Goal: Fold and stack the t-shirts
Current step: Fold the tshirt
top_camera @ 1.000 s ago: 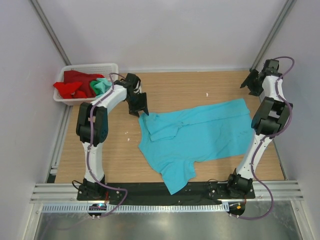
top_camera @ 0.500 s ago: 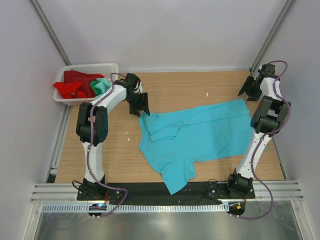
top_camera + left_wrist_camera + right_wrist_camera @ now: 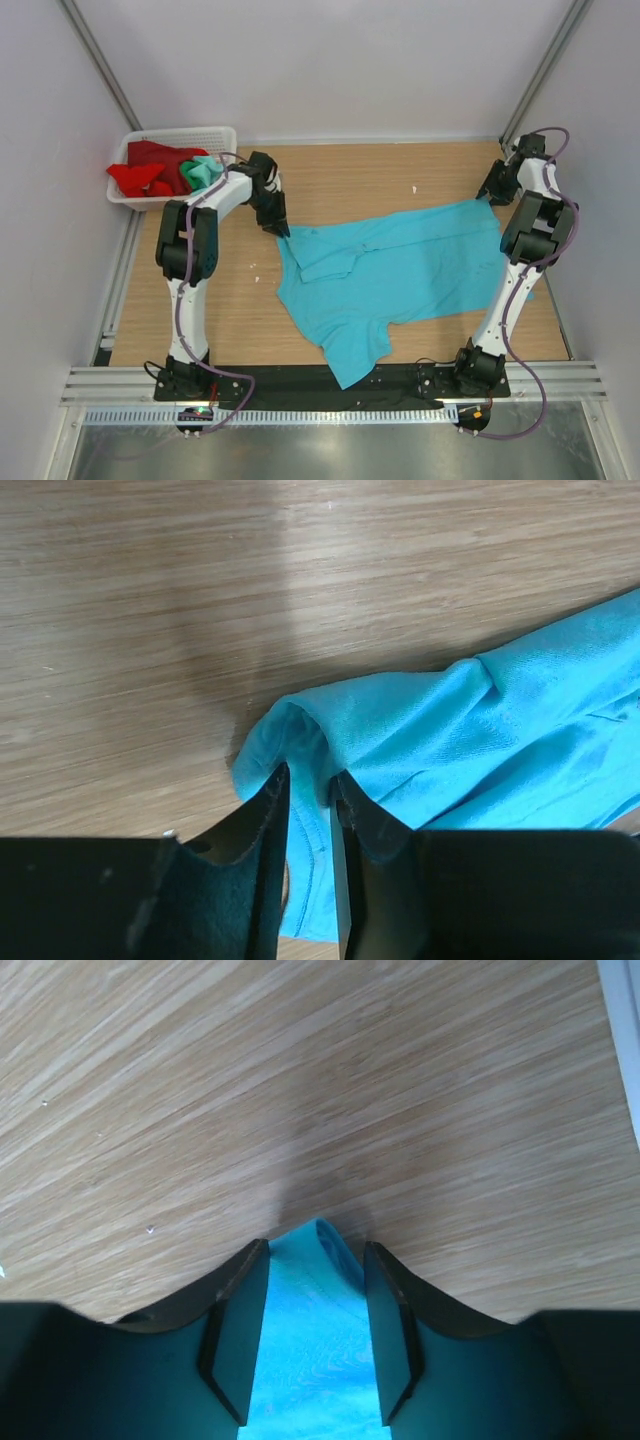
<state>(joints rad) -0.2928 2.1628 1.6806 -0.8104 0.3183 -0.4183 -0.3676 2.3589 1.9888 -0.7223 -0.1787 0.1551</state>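
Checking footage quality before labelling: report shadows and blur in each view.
Top external: evenly lit and sharp across the blue t-shirt. Left wrist: broad soft shadow on the table beyond the near-black, soft-edged left pincer. Right wrist: similar shadow ahead of the right pincer.

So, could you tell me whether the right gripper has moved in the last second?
Yes. The right gripper has moved nearer and slightly left, away from the table's back edge, onto the blue shirt's far right corner.
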